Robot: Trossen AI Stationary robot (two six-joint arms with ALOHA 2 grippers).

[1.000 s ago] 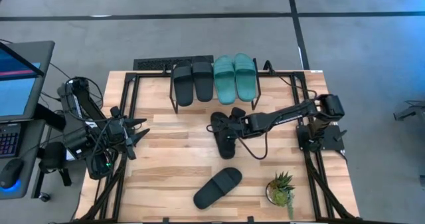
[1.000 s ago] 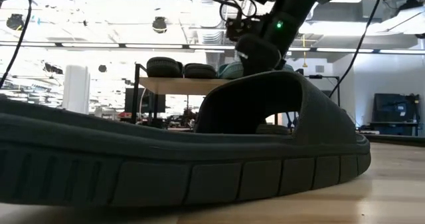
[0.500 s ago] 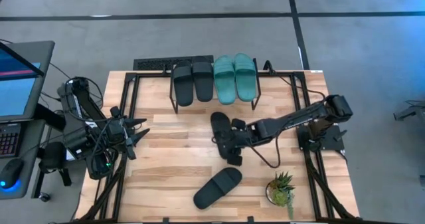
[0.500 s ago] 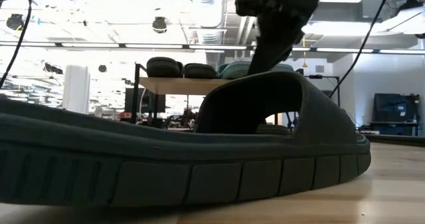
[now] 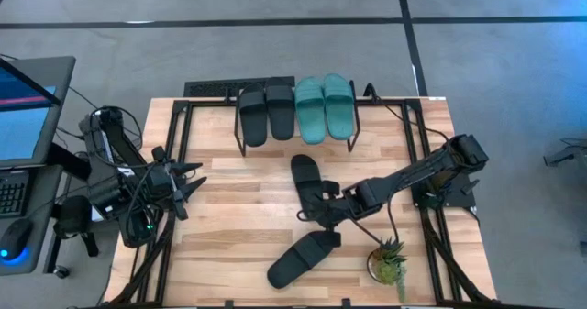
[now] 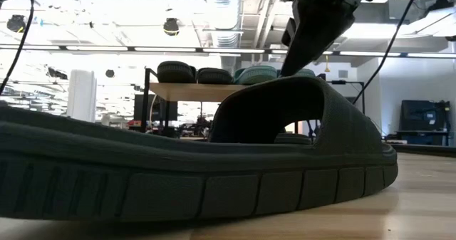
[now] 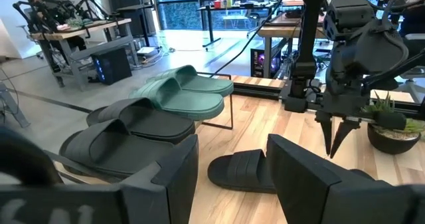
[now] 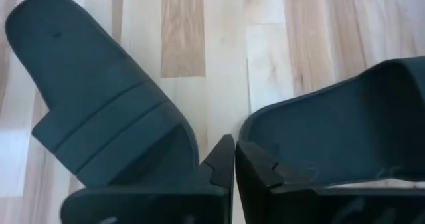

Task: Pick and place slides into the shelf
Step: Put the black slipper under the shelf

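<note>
Two black slides (image 5: 265,113) and two teal slides (image 5: 324,105) lie on top of the shelf (image 6: 185,92) at the table's far side. A black slide (image 5: 305,174) lies on the table in the middle, and another (image 5: 300,259) lies toward the near edge, filling the low view (image 6: 214,169). My right gripper (image 5: 318,215) hangs shut between these two, fingers pointing down (image 8: 234,159), with nothing between them. My left gripper (image 5: 191,182) waits open at the table's left.
A small potted plant (image 5: 389,259) stands at the near right, close to my right arm. Black frame rails run along both sides of the table (image 5: 431,245). A monitor (image 5: 23,107) stands off the table's left. Bare wood lies at the near left.
My right gripper has gone from over the middle black slide toward the table's near edge, and has shut its fingers on nothing. Both slides on the table lie where they were.
</note>
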